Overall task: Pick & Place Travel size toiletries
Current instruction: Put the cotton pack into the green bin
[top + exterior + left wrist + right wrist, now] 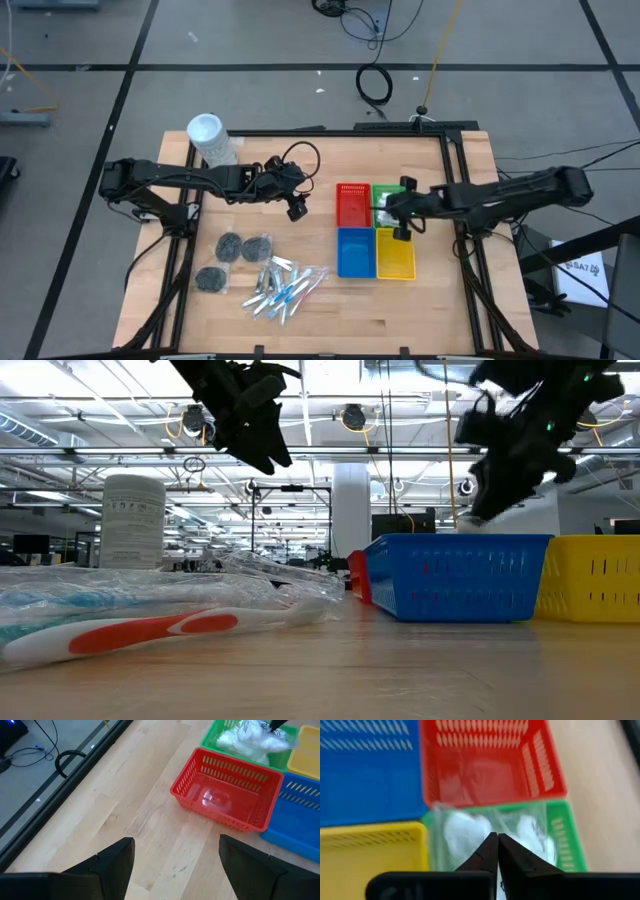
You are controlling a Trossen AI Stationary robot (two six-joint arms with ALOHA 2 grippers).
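Risk: my right end effector (496, 851), clenched empty above the packets (465, 832) in the green tray (565, 835), could snag their wrap; left end effector (172, 865) waits released.

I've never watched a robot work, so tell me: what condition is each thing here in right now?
Left gripper: open, empty, above bare table.
Right gripper: shut, over the green tray.
Green tray: holds white packets.
Red tray: empty.
Blue tray: empty.
Yellow tray: empty.
White tub: upright.
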